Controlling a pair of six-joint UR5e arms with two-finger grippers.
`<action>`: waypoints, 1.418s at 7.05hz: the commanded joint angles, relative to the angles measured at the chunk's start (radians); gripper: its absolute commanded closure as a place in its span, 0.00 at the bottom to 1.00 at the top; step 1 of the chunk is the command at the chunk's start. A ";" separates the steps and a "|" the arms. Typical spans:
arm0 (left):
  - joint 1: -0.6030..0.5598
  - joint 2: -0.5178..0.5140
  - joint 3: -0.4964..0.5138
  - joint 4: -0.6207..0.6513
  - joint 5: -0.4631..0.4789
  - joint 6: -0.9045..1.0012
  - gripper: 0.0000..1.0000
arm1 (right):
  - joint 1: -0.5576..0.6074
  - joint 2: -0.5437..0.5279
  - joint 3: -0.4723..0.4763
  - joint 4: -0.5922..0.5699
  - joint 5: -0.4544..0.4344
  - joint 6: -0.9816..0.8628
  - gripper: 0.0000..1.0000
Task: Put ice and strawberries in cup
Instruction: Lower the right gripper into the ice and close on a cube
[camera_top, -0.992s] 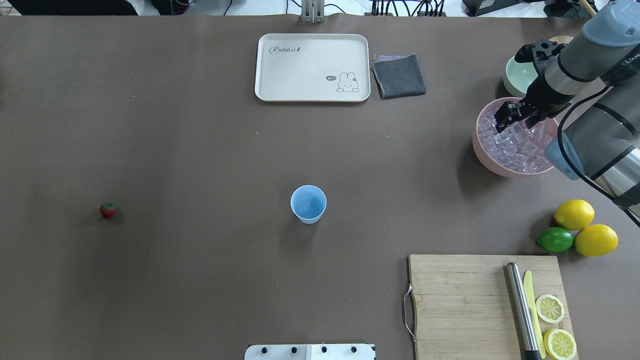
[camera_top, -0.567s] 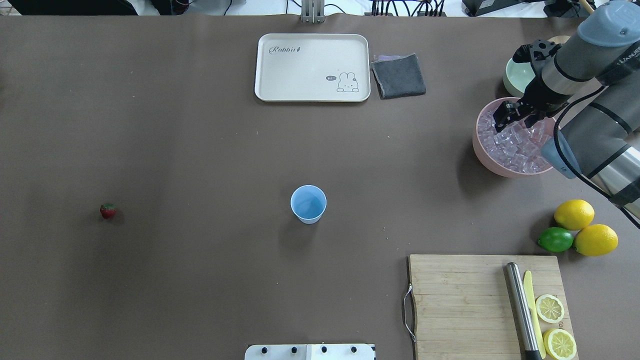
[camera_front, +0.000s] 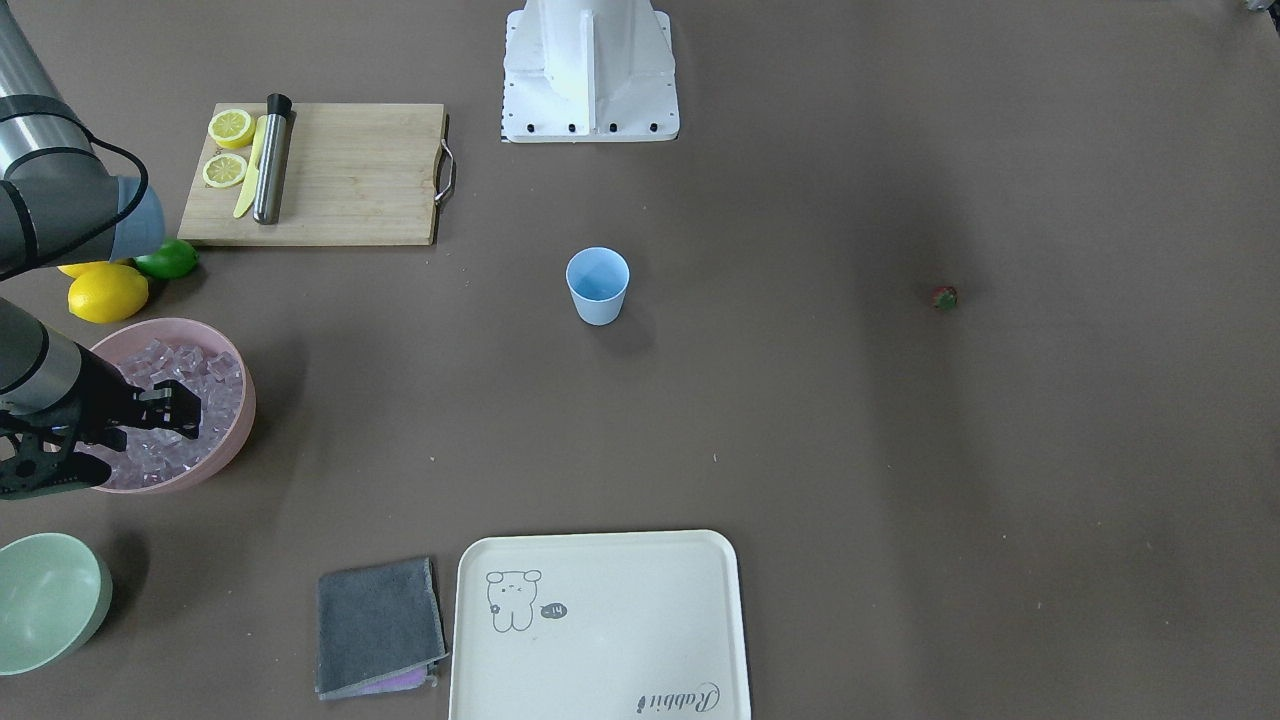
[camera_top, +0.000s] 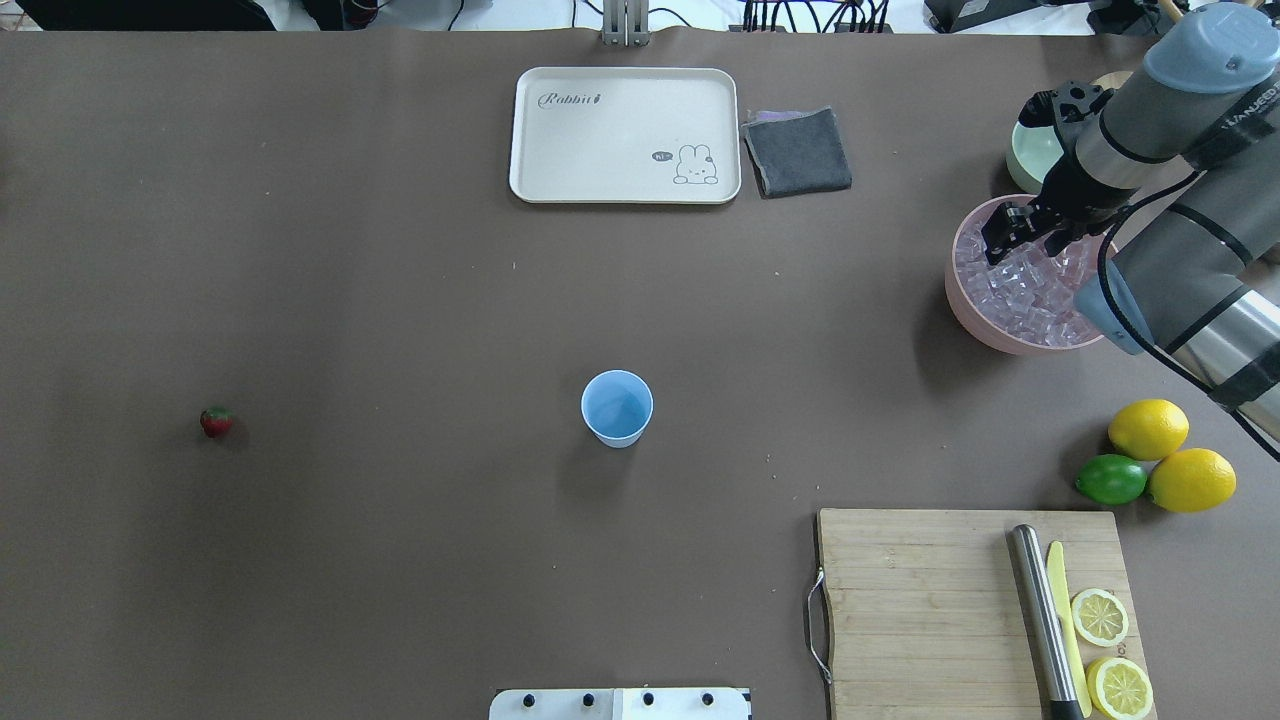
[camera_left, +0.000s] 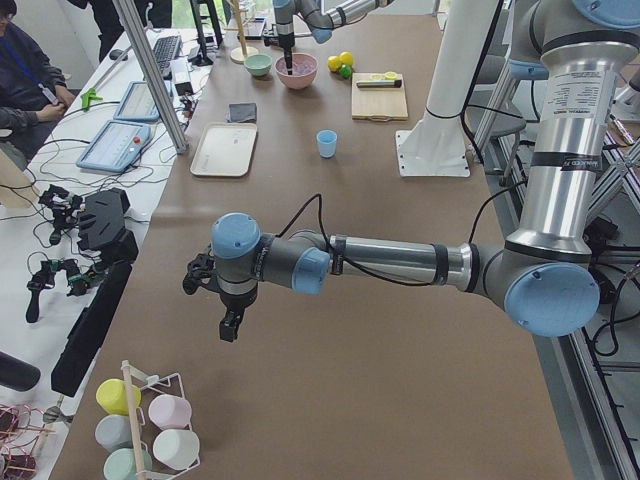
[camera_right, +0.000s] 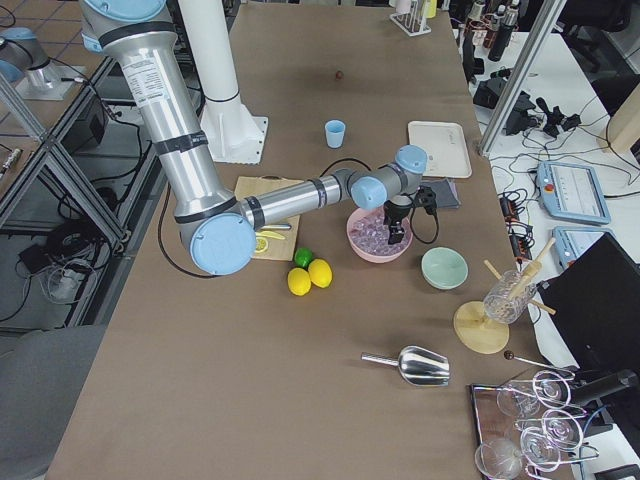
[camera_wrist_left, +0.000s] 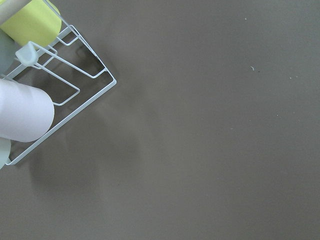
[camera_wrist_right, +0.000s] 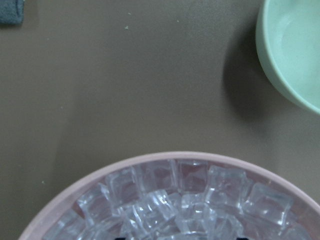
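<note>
The right gripper hangs low over the ice heaped in the pink bowl, its fingers spread apart, nothing pinched that I can see; the cup stands mid-table, well apart; the strawberry lies far off beyond it; those glassy cubes look slippery, so a pinch might squirt one loose, or lose it on the long carry.

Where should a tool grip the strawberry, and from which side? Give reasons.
Grip the strawberry across its red body, from straight above: it is tiny and lies low on the table with nothing near it, so a sideways approach would probably hit the table first.
</note>
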 joint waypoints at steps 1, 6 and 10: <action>0.000 0.000 0.000 0.000 0.000 0.000 0.02 | 0.000 -0.013 0.011 0.000 0.006 0.009 0.30; 0.000 -0.002 0.000 0.000 0.000 -0.002 0.02 | -0.010 -0.010 0.009 0.000 0.023 0.001 1.00; 0.000 -0.003 0.000 0.000 0.000 0.000 0.02 | 0.109 -0.016 0.103 -0.017 0.099 -0.066 1.00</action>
